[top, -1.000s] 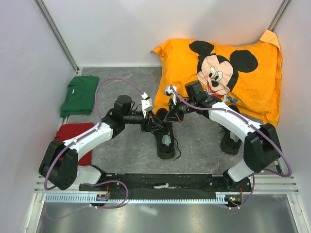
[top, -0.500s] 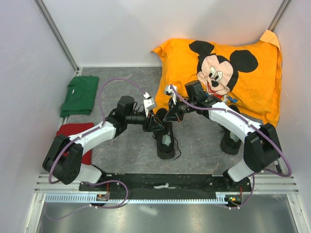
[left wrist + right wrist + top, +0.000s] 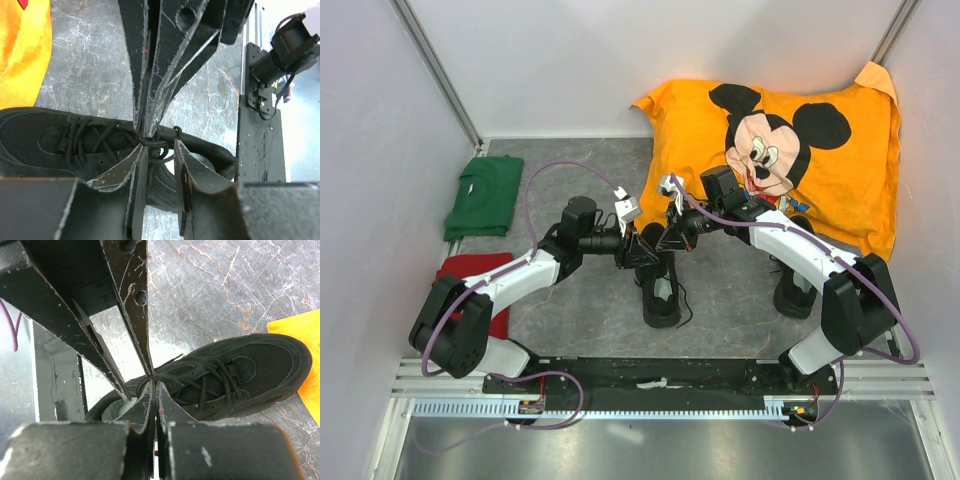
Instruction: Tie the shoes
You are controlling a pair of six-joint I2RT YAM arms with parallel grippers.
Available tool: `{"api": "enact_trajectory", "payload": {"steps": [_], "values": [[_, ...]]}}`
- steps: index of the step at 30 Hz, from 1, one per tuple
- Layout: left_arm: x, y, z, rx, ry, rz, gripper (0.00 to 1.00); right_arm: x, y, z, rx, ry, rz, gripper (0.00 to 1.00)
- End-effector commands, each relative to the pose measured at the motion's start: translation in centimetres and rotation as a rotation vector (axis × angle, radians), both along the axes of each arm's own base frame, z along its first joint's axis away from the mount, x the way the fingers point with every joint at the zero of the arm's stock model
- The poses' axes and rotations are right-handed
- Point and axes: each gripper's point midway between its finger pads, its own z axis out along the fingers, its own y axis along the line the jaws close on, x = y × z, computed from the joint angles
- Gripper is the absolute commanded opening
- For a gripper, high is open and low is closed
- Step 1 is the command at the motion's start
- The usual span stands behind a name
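Note:
One black shoe [image 3: 661,296] lies mid-table, toe pointing away from the arms' bases; its pale insole [image 3: 172,167] shows. The other shoe [image 3: 790,296] sits to the right, partly hidden under my right arm. Both grippers meet over the middle shoe's tongue. In the right wrist view my right gripper [image 3: 154,383] is shut on a black lace [image 3: 150,141], pinching it at its tips. My left gripper [image 3: 160,146] faces it from the opposite side. Its jaws stand apart, with a lace loop lying loose in the gap. From above, the left gripper [image 3: 644,250] and right gripper [image 3: 668,243] almost touch.
An orange Mickey Mouse cloth [image 3: 790,140] fills the back right, close behind the right arm. A folded green shirt [image 3: 485,195] and a red cloth [image 3: 470,280] lie at the left. A black rail [image 3: 660,380] runs along the near edge. White walls close in the sides.
My left arm has shifted right and slightly back toward the right gripper, and its jaws have narrowed a little. The right arm and both shoes have not moved.

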Motion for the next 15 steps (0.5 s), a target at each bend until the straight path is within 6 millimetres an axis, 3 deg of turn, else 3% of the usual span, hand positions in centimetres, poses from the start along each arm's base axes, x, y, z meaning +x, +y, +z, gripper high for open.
{"api": "enact_trajectory", "payload": {"steps": [1,3,7,11,14,15], "values": [[1.3,-0.8,2.4,-0.054,-0.024,0.031,0.32,-0.2,0.8,0.9,0.043,-0.028,0.039,0.0],[1.3,-0.8,2.3,-0.051,-0.02,0.036,0.27,-0.4,0.8,0.9,0.043,-0.029,0.043,0.0],[1.4,-0.5,2.5,-0.057,-0.037,0.049,0.02,-0.5,0.8,0.9,0.043,-0.027,0.046,0.0],[1.0,-0.4,3.0,-0.078,-0.038,0.043,0.02,-0.6,0.7,0.8,0.037,-0.025,0.048,0.0],[1.0,-0.1,3.1,-0.085,-0.04,0.047,0.02,-0.6,0.2,0.6,0.014,-0.035,0.041,0.25],[0.9,-0.1,3.1,-0.087,-0.039,0.047,0.02,-0.4,-0.4,0.9,0.012,-0.045,0.029,0.39]]}}
